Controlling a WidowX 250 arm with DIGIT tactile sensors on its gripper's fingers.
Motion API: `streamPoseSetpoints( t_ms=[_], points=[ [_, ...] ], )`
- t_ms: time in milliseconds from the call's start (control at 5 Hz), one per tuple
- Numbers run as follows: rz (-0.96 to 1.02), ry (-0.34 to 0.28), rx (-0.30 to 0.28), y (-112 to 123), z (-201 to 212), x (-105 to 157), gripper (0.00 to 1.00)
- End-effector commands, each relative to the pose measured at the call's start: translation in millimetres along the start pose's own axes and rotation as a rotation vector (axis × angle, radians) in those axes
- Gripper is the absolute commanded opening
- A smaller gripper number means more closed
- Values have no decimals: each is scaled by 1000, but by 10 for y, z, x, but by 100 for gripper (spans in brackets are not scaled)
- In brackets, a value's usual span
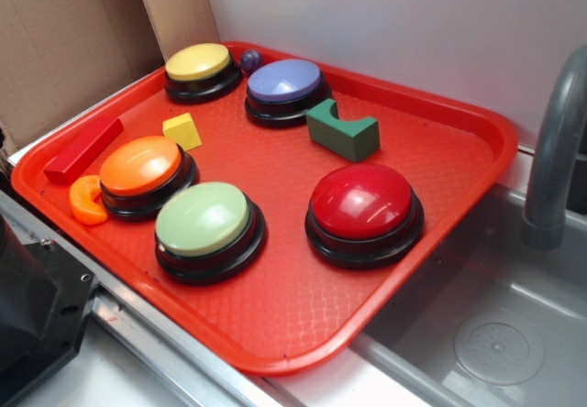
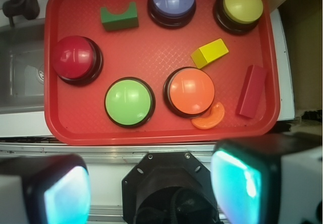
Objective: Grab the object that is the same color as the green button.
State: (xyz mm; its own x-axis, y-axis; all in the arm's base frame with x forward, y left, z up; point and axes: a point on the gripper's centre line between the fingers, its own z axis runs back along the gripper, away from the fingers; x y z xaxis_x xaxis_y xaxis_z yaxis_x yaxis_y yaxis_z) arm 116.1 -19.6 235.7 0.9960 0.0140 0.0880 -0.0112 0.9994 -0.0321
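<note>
On the left of the exterior view, a red long bar [image 1: 83, 148] is seen lying along the left rim of the red tray [image 1: 431, 242], with an orange curved piece [image 1: 87, 200] just beside the orange button [image 1: 145, 174] and a yellow cube [image 1: 182, 131] a little behind it. Next to the right, the green button [image 1: 207, 227] is found near the front of the tray, its pale green dome resting on a black base; behind it the yellow button [image 1: 201, 69] and the purple button [image 1: 285, 89] are set near the back rim, a small dark ball [image 1: 250, 60] being tucked between them. Further right, the object [image 1: 343, 130], a dark green block with a curved notch facing up, is seen lying free on the tray floor, just beside the purple button and behind the red button [image 1: 364, 211], touching neither. In the wrist view the same block [image 2: 119, 16] is shown near the top of the frame, well apart from the claw [image 2: 151, 186], whose two fingers are held spread wide with nothing between them, above the bench edge short of the tray. The step in hand is judged to be the start of the approach: nothing is yet grasped. The next move appears to call for the claw to be carried across the tray past the green button, lined up over the block's flat sides, and lowered clear of the purple and red domes before being closed.
</note>
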Motion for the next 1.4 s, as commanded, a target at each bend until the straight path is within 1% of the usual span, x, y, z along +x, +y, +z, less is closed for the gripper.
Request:
streamPoseSetpoints(
  t_ms=[0,200,400,600,800,1000,1200],
  points=[
    [0,0,0,0,0,0,100],
    [90,-24,0,-106,-89,145,100],
    [234,-28,7,-211,-247,337,100],
    [473,-83,-30,-258,-460,607,100],
    [695,-105,-21,-158,-692,915,100],
    [810,-133,20,-120,-836,1104,100],
    [878,-139,12,-95,-1042,1312,100]
  ],
)
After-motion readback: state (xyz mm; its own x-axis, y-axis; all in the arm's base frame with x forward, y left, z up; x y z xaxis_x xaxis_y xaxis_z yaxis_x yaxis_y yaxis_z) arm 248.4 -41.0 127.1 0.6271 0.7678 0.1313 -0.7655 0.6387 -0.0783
